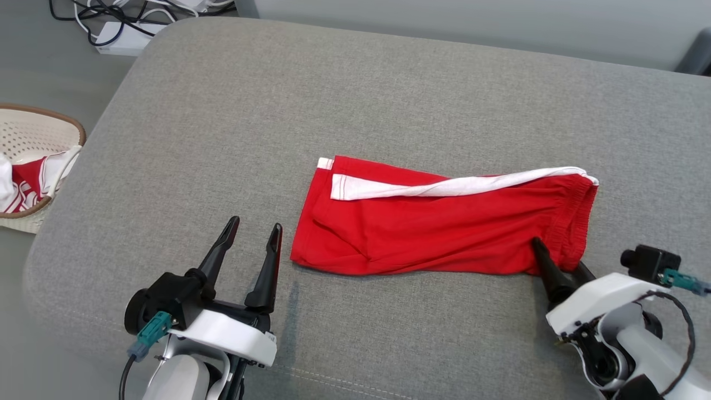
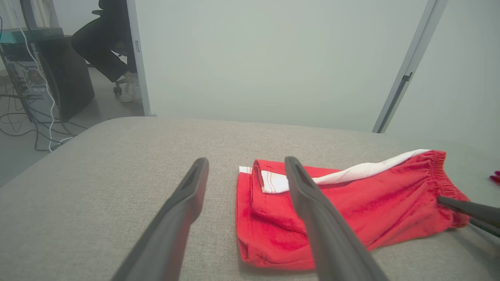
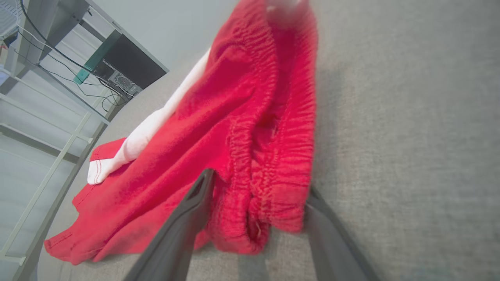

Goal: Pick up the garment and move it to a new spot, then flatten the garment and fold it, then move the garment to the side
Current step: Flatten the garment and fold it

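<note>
Starting wide, what is all this lying on? — Novice

The broad grey upholstered bench (image 1: 222, 111). On its near half, a little toward the robot's right, lie the red cloth shorts with a white side stripe (image 1: 433, 233). They are flat and, by my reading, already doubled lengthwise, one leg over the other. — Operator

And the arms? — Novice

The left tool (image 1: 256, 226) is released, jaws wide, over bare upholstery just beside the leg-hem end and clear of the garment. It does not touch the bench. The right tool (image 3: 259, 182) is spread too. Its two fingers straddle the near corner of the gathered elastic waistband (image 1: 577, 222), with cloth between them but not pinched. — Operator

So what makes the next move go well? — Novice

I judge the step in hand to be the end-to-end fold. Close the right tool on both layers of that waistband corner, deep enough that the bunched elastic cannot slip out. Bring the left one in to pin the near hem corner (image 1: 297, 258), or the whole piece is likely to drag across the upholstery. Lift only slightly, carry the waistband across low, and lay it edge to edge on the hem. Mind the white stripe (image 1: 444, 186) first: it looks twisted along the far edge, and folding over it would probably press in a ridge. — Operator
</note>
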{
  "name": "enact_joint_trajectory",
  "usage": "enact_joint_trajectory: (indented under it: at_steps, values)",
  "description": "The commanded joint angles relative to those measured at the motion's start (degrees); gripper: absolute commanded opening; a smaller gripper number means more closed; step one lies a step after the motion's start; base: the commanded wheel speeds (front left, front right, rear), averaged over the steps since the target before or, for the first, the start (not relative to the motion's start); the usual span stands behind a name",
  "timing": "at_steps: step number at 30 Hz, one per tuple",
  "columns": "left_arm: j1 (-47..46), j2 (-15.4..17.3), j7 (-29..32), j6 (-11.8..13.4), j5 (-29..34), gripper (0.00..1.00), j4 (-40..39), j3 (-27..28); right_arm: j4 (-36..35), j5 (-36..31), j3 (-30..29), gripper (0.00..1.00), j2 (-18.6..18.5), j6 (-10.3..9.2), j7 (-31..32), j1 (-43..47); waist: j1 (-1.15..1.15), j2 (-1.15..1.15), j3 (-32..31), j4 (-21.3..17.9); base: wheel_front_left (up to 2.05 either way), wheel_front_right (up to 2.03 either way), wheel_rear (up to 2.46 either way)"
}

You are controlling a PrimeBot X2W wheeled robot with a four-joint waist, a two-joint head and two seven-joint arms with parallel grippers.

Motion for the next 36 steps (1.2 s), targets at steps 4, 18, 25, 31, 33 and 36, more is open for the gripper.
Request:
enact_joint_trajectory:
  at_steps: [4,18,25,31,33,36]
  values:
    - [-0.3,0.7,-0.6,-0.2,0.7,1.00,-1.6,2.3,0.2,1.4,3.7,0.00,2.5,0.46,0.7,-0.4,0.00,0.00,0.1,0.5,0.00,0.00,0.00]
    - [0.5,-0.2,-0.6,-1.7,0.1,1.00,-1.3,2.0,-1.7,2.4,2.1,0.00,-4.0,0.46,-0.3,-0.1,0.00,0.00,-0.8,-3.2,0.00,0.00,0.00]
    - [0.2,-0.6,-0.6,-2.1,-0.3,1.00,-0.8,1.5,-5.1,-0.1,-0.5,0.00,-9.5,0.46,-0.3,0.3,0.00,0.00,-0.3,-5.9,0.00,0.00,0.00]
    - [-0.2,-1.0,-0.6,-2.5,-0.8,1.00,0.4,0.7,-15.0,-5.3,2.6,0.00,-11.5,0.46,0.2,-1.7,0.00,0.00,-0.2,-6.5,0.00,0.00,0.00]
    - [-0.3,-1.1,-0.6,-2.6,-1.0,1.00,0.6,0.6,-16.2,-6.1,3.4,0.00,-11.4,0.46,0.8,-2.3,0.00,0.00,-0.2,-6.3,0.00,0.00,0.00]
    - [-0.5,-1.3,-0.6,-2.7,-1.3,1.00,1.1,0.1,-19.3,-8.5,6.3,0.00,-10.5,0.46,3.4,-4.4,0.00,0.00,-0.1,-5.5,0.00,0.00,0.00]
